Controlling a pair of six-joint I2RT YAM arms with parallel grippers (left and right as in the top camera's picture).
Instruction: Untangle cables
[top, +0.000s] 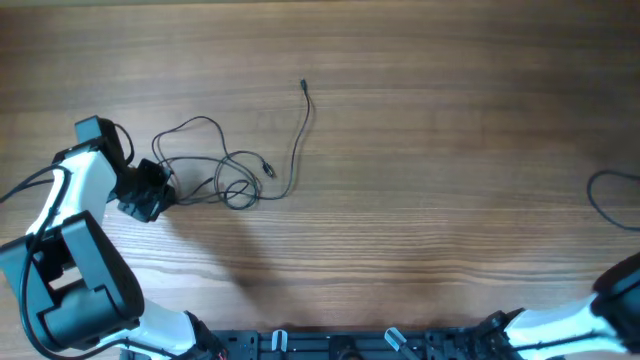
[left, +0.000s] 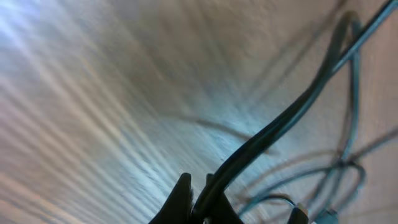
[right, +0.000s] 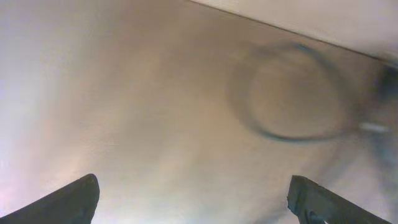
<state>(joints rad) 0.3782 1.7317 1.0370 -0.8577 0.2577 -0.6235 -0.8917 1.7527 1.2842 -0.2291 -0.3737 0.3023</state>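
Observation:
A knot of thin black cables (top: 225, 170) lies on the wooden table at the left, and one strand runs up to a plug end (top: 303, 84). At the knot's left edge my left gripper (top: 170, 190) is shut on a cable. In the left wrist view that cable (left: 280, 118) runs out from between the closed left gripper (left: 199, 186) toward blurred loops (left: 348, 143). Another black cable (top: 603, 198) lies apart at the table's right edge. My right gripper (right: 193, 190) is open and holds nothing. A blurred cable loop (right: 280, 135) lies ahead of it.
The right arm (top: 625, 290) shows only at the bottom right corner of the overhead view. The left arm's white links (top: 75, 190) and black base (top: 75, 290) fill the lower left. A dark rail (top: 350, 345) runs along the table's near edge.

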